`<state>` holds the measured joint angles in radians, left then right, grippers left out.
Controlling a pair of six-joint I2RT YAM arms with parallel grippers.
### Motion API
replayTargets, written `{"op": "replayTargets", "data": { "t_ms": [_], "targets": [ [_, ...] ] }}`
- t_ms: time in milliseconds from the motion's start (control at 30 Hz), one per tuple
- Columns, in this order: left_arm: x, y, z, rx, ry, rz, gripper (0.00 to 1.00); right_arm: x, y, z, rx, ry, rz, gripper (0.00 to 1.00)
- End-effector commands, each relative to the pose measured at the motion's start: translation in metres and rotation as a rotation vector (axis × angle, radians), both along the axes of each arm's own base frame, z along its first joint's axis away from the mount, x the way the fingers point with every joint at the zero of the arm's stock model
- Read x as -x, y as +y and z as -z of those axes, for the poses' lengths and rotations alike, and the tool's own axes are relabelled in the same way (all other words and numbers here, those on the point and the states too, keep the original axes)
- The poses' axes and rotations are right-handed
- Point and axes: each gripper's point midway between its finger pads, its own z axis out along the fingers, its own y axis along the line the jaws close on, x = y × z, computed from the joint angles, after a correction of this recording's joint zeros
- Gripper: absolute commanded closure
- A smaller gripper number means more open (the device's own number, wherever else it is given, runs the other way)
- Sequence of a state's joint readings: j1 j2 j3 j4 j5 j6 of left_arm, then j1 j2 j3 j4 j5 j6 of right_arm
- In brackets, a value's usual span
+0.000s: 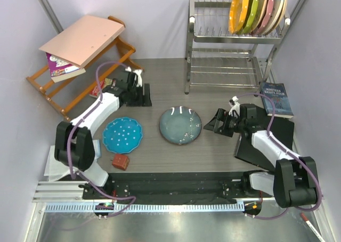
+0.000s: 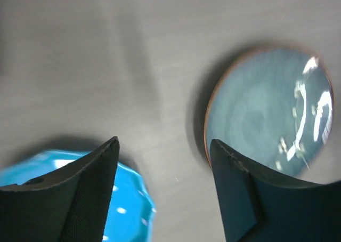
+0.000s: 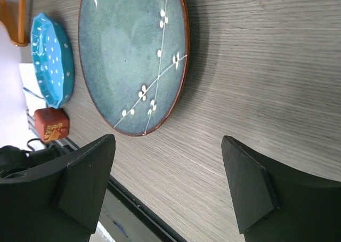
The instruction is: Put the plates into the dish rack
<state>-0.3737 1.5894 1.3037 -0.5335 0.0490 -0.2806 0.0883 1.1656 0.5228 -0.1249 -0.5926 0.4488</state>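
The blue scalloped plate with white dots lies flat on the table at the left. The dark grey-blue speckled plate lies flat in the middle. The orange plate and the lime green plate stand in the top tier of the chrome dish rack at the back right. My left gripper is open and empty, behind and between the two flat plates. In the left wrist view it hovers over bare table between the blue plate and the grey plate. My right gripper is open and empty, just right of the grey plate.
A pink plate and a cream plate also stand in the rack's top tier. A slanted wooden shelf with a pink board and a book stands at the back left. A small red-brown cube lies in front of the blue plate. A dark book lies at the right.
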Motion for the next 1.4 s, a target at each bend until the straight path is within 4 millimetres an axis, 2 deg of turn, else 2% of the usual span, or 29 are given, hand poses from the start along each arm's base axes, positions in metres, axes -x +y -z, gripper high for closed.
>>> {"op": "replayTargets", "data": {
  "t_ms": [0, 200, 233, 300, 333, 400, 467, 533, 567, 667, 700, 733, 767, 833, 1000, 1200, 1367],
  "targets": [
    [0.053, -0.058, 0.032, 0.379, 0.307, 0.191, 0.33, -0.012, 0.009, -0.007, -0.077, -0.016, -0.012, 0.13],
    [0.048, -0.067, 0.062, 0.401, 0.378, 0.206, 0.37, -0.032, 0.009, -0.002, -0.071, -0.013, 0.018, 0.13],
    [0.048, -0.069, 0.073, 0.404, 0.411, 0.205, 0.38, -0.034, 0.009, 0.005, -0.067, 0.006, 0.017, 0.13],
    [0.047, -0.073, 0.078, 0.424, 0.439, 0.210, 0.40, -0.039, 0.010, 0.005, -0.074, 0.006, 0.011, 0.13],
    [0.046, -0.075, 0.089, 0.423, 0.466, 0.207, 0.41, -0.040, 0.011, 0.008, -0.082, 0.021, 0.014, 0.13],
    [0.044, -0.078, 0.095, 0.435, 0.487, 0.200, 0.43, -0.044, 0.012, 0.019, -0.092, 0.049, 0.023, 0.13],
    [0.045, -0.079, 0.106, 0.440, 0.524, 0.196, 0.46, -0.047, 0.013, 0.032, -0.107, 0.094, 0.045, 0.13],
    [0.046, -0.081, 0.108, 0.453, 0.543, 0.197, 0.51, -0.055, 0.015, 0.035, -0.122, 0.085, 0.050, 0.14],
    [0.047, -0.082, 0.114, 0.455, 0.561, 0.194, 0.53, -0.058, 0.016, 0.043, -0.129, 0.110, 0.055, 0.13],
    [0.052, -0.082, 0.124, 0.464, 0.593, 0.195, 0.62, -0.063, 0.024, 0.048, -0.159, 0.132, 0.017, 0.16],
    [0.053, -0.083, 0.127, 0.466, 0.602, 0.199, 0.65, -0.061, 0.025, 0.059, -0.163, 0.168, 0.012, 0.17],
    [0.054, -0.083, 0.130, 0.468, 0.605, 0.201, 0.74, -0.059, 0.029, 0.061, -0.178, 0.183, -0.006, 0.18],
    [0.056, -0.085, 0.131, 0.482, 0.614, 0.210, 0.78, -0.062, 0.031, 0.062, -0.187, 0.180, -0.011, 0.19],
    [0.057, -0.085, 0.138, 0.480, 0.628, 0.210, 0.85, -0.058, 0.037, 0.072, -0.201, 0.220, -0.024, 0.20],
    [0.056, -0.088, 0.151, 0.487, 0.655, 0.217, 0.99, -0.039, 0.050, 0.080, -0.227, 0.277, -0.103, 0.22],
    [0.049, -0.094, 0.157, 0.492, 0.657, 0.222, 1.00, -0.033, 0.053, 0.082, -0.221, 0.289, -0.123, 0.23],
    [0.051, -0.105, 0.164, 0.496, 0.674, 0.244, 1.00, -0.025, 0.069, 0.081, -0.236, 0.288, -0.187, 0.31]
  ]
}}
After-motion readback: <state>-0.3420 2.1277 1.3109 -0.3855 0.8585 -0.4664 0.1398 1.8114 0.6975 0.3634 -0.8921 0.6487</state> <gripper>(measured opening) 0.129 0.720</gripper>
